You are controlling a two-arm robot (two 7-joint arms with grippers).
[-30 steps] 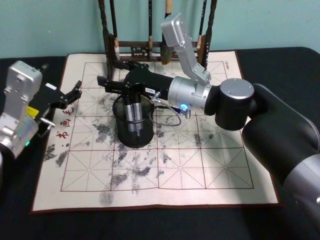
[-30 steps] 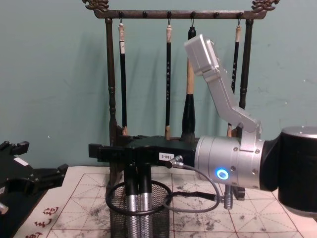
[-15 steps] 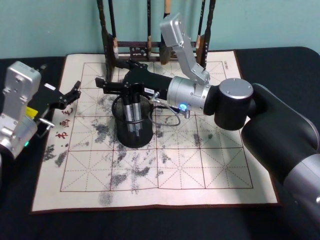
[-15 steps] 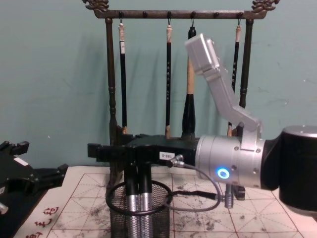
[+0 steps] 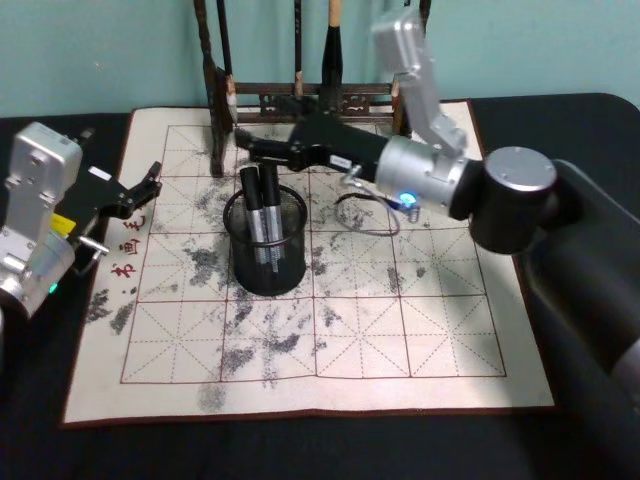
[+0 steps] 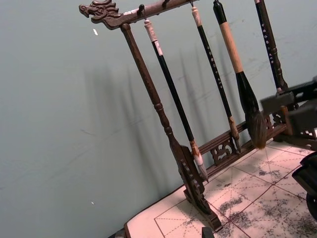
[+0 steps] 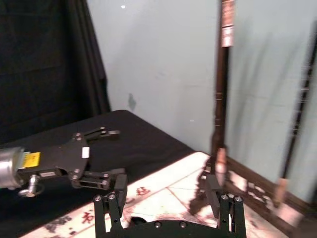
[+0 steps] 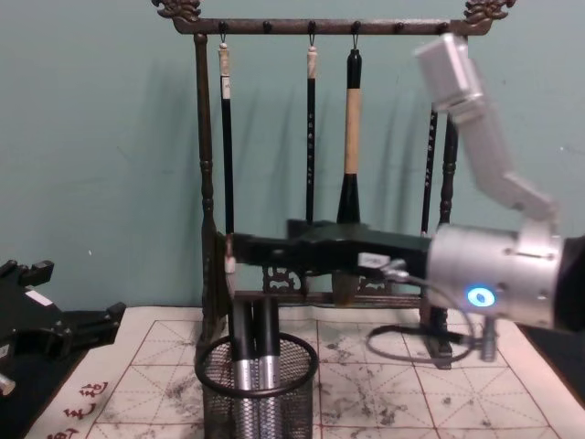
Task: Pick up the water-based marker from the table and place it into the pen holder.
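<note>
Risk noted: markers (image 5: 262, 205) stand inside the pen holder (image 5: 266, 262); my right end effector (image 5: 243, 144), jaws open and empty just beyond it, could clip the brush rack (image 8: 208, 183) behind while withdrawing.

pen holder (image 8: 259, 389) base cut off in chest view, markers' (image 5: 262, 205) lower ends hidden by mesh
</note>
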